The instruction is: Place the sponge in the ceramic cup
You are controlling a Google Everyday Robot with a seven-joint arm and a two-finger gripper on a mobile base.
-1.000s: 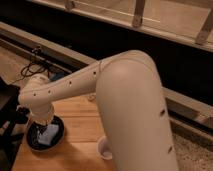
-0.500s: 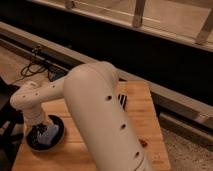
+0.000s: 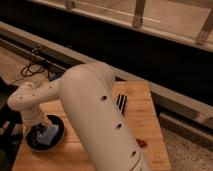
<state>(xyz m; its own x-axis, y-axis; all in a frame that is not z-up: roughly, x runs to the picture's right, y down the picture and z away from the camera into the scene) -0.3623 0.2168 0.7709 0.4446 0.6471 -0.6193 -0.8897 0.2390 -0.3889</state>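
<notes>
A pale blue sponge (image 3: 49,135) lies in a dark round dish (image 3: 59,141) at the near left of the wooden table (image 3: 137,115). My gripper (image 3: 39,130) hangs right over that dish, at the sponge's left side, on the end of the white arm (image 3: 95,105) that fills the middle of the view. I cannot make out whether it grips the sponge. The ceramic cup is hidden, with the arm covering much of the tabletop.
A black flat object (image 3: 121,103) lies near the table's far edge. A small reddish-brown item (image 3: 142,143) sits at the near right. Cables (image 3: 35,67) trail on the floor to the left. A dark wall and railing run behind.
The arm's thick link has swung left, uncovering the right half of the table and hiding a white object that stood near the front. The gripper stays over the dark dish.
</notes>
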